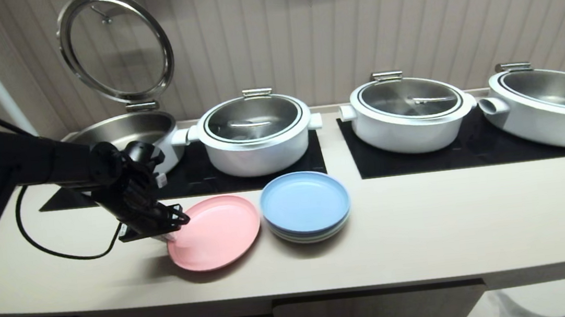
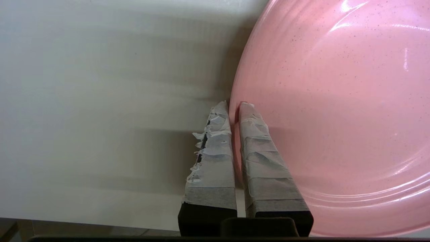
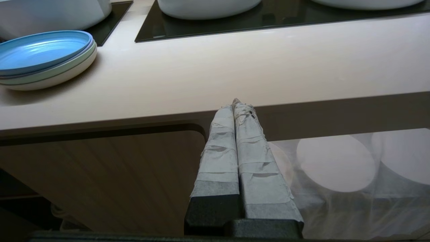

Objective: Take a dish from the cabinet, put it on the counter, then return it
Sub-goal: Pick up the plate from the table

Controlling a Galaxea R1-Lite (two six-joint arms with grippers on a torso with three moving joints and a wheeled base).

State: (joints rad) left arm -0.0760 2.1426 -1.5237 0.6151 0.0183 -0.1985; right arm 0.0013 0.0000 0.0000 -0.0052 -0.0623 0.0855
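Reaching down over the table point(image 1: 427, 238), the left claw point(image 2: 234, 107) pinches the pink dish's point(image 1: 215, 231) near-left rim, one taped finger point(image 2: 258, 148) inside, one outside. Beyond the dish sits the blue-topped plate stack point(image 1: 305, 206). Towards the table edge, the right claw point(image 3: 237, 106) points nearly level, closed, empty.

long cream counter point(image 1: 427, 238) with a rounded front edge, seen from above. two black cooktop panels point(image 1: 471, 152) are set into its rear half, each carrying white pots point(image 1: 409, 113); the leftmost steel pot point(image 1: 125, 133) has its lid raised. in front of the left panel lie a pink plate point(image 1: 217, 232) and, just beside it without touching, a blue-topped stack of plates point(image 1: 305, 206). a black cable point(image 1: 44, 241) loops over the counter's left end.
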